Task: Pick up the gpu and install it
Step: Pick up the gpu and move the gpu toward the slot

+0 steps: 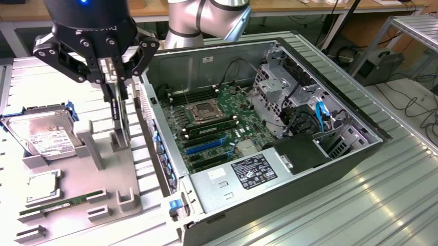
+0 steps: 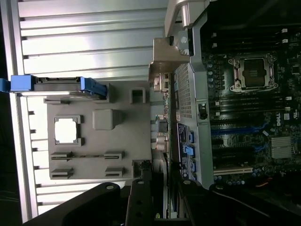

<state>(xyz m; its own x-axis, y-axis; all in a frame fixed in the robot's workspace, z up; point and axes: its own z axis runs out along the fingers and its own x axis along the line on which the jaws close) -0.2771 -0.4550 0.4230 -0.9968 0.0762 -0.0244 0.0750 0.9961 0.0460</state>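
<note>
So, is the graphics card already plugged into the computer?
No, the graphics card stands upright in the gripper over the grey tray, outside the computer case.

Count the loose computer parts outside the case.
4, all over the grey tray: hard drive farthest in the exterior view, CPU nearer, RAM stick nearest, gpu upright in the gripper beside the case. The gripper may hide more.
</note>
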